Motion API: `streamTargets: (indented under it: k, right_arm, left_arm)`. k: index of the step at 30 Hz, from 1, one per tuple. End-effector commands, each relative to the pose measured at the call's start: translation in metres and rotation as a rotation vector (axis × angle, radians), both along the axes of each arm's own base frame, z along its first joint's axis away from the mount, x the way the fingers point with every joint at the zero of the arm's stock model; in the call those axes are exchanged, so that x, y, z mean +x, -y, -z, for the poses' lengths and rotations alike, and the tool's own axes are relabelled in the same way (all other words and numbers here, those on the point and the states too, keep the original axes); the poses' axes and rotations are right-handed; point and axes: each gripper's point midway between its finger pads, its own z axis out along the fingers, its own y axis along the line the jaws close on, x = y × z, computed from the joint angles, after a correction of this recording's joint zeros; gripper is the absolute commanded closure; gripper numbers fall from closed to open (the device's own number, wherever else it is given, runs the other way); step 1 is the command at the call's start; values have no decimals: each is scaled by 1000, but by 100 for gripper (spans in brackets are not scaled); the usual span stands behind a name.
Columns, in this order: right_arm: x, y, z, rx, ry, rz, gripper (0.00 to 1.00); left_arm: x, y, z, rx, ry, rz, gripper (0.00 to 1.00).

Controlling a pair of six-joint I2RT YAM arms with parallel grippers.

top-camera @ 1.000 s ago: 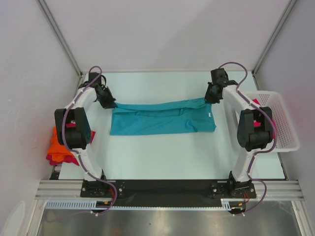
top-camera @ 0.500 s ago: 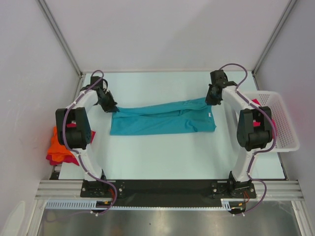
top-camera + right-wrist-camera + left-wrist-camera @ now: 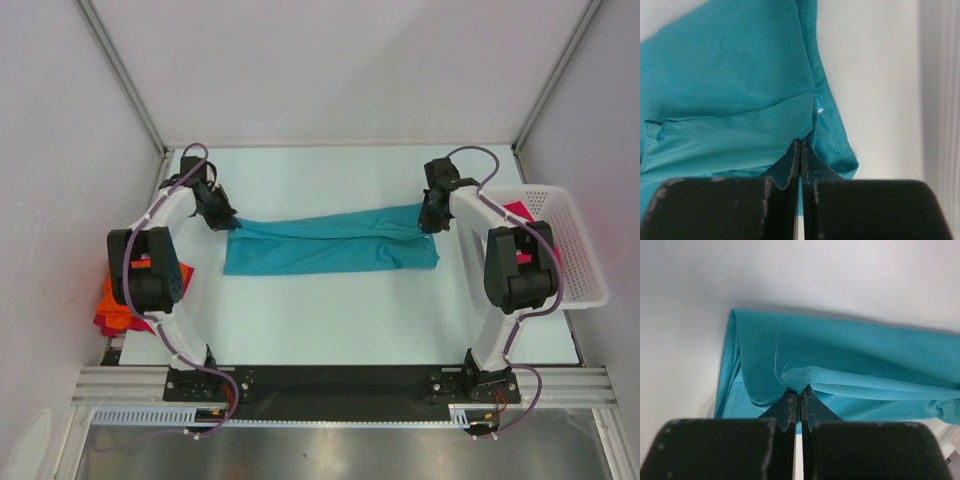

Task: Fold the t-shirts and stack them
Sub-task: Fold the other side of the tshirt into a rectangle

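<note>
Right hand (image 3: 429,221) drew teal t-shirt (image 3: 330,252) edge nearer | left hand (image 3: 224,217) also clenched on it

Lab cell: alu frame (image 3: 340,385), white walls (image 3: 350,70)

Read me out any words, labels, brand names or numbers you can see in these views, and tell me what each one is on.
No text can be read in any view.
teal t-shirt: the right wrist view shows a sliver of white at its folded edge. It may be a label, but it is too small to read.
white basket: no print visible.
</note>
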Motion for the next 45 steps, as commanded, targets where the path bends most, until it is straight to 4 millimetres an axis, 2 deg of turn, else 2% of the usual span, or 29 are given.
streamTargets:
  k: [1,6,13,15,16,17,20,22,26,32,35,36,37,39,40,42,43,44,45]
  right_arm:
    - [-7,10,-21,-45,48,23,100]
    - [-12,14,-21,-61,41,29,100]
    - [-19,17,-21,-76,28,29,100]
    - [-19,16,-21,-70,26,24,95]
    - [-19,16,-21,-69,23,23,88]
    - [-20,16,-23,-68,23,23,86]
    - [-22,16,-27,-73,30,23,86]
    - [-25,18,-29,-79,29,26,92]
    - [-29,19,-35,-77,43,28,92]
    - [-16,13,-44,-54,71,21,86]
    - [-3,6,-44,-46,81,7,79]
    - [0,5,-36,-51,63,2,76]
    - [7,2,-42,-48,81,-3,75]
    - [15,-3,-40,-46,79,-17,74]
    - [19,-5,-33,-49,64,-22,74]
    - [32,-11,-39,-45,85,-34,72]
    - [35,-14,-31,-48,68,-42,72]
    - [45,-19,-39,-42,92,-51,72]
    - [48,-20,-38,-42,91,-55,72]
  left_arm:
    - [-5,-3,-17,26,63,22,100]
    - [-15,-4,-10,34,45,28,100]
    - [-17,2,-7,5,37,39,100]
    - [-17,1,-9,3,42,36,100]
    - [-18,2,-9,3,41,36,100]
    - [-18,1,-10,6,41,35,100]
    - [-20,1,-15,6,49,35,100]
    - [-21,1,-17,2,52,34,100]
    - [-24,4,-22,-12,60,40,100]
    - [-27,6,-32,-19,75,52,100]
    - [-31,5,-34,-13,72,59,99]
    - [-32,6,-33,-13,68,62,98]
    - [-34,6,-35,-12,71,65,95]
    - [-37,6,-34,-11,68,71,83]
    - [-38,5,-34,-8,70,75,70]
    - [-41,5,-36,-6,73,79,53]
    - [-42,5,-37,-4,76,79,40]
    - [-43,5,-38,-1,76,80,33]
    - [-43,3,-38,6,75,75,28]
